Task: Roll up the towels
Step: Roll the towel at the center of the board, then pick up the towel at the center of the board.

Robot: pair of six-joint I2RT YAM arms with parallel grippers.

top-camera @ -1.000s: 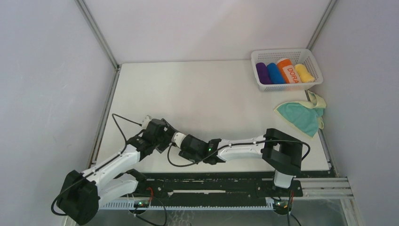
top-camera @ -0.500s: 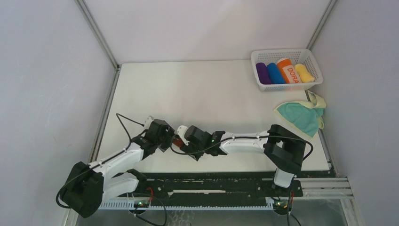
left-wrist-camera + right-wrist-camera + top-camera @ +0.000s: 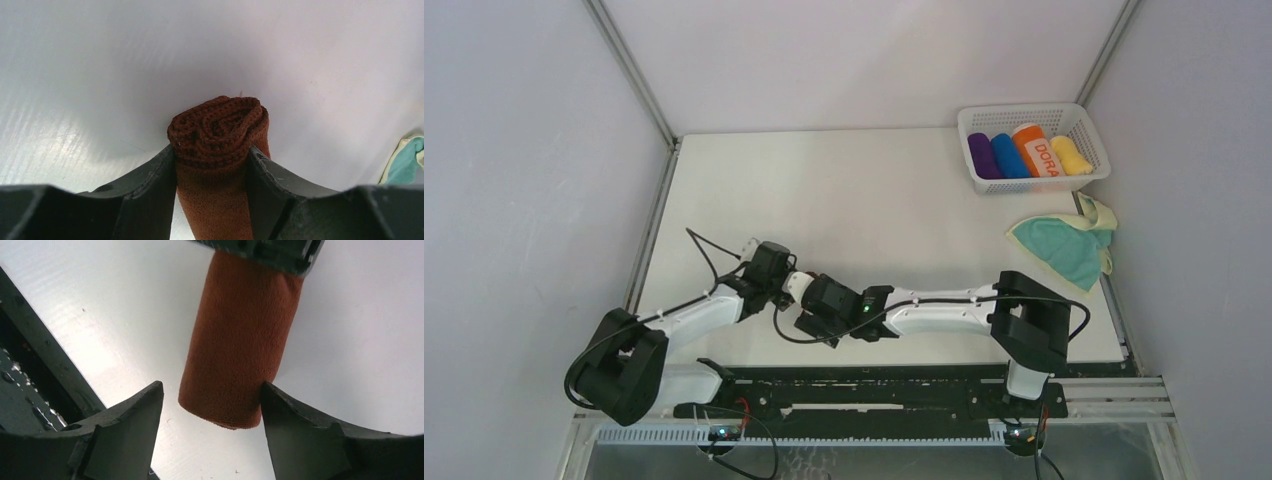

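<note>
Overhead, a white table (image 3: 844,190) fills the floor of a small booth. Pale grey walls (image 3: 864,50) close it in at the back and on both sides, and slim metal posts (image 3: 629,70) run up the two back corners. A black and aluminium rail (image 3: 874,395) lies along the near edge, carrying the bases of the two arms.

There are two towels. The rust-brown towel (image 3: 215,130) is rolled into a tight cylinder and lies on the table near the front, left of centre, between the two wrists. The teal towel (image 3: 1059,250) lies unrolled and rumpled at the table's right edge, its cream side showing along the far and right border.

There is one white basket (image 3: 1034,108), in the far right corner just behind the teal towel. It holds four rolls side by side: a purple roll (image 3: 981,155), a blue roll (image 3: 1009,155), an orange roll (image 3: 1036,148) lettered "DORA" and a yellow roll (image 3: 1071,155).

The left gripper (image 3: 211,150) clamps the rust-brown towel, one finger pressed against each side of the roll near its spiral end. The right gripper (image 3: 211,385) faces the other end with its jaws spread wider than the roll; a clear gap shows on one side.
</note>
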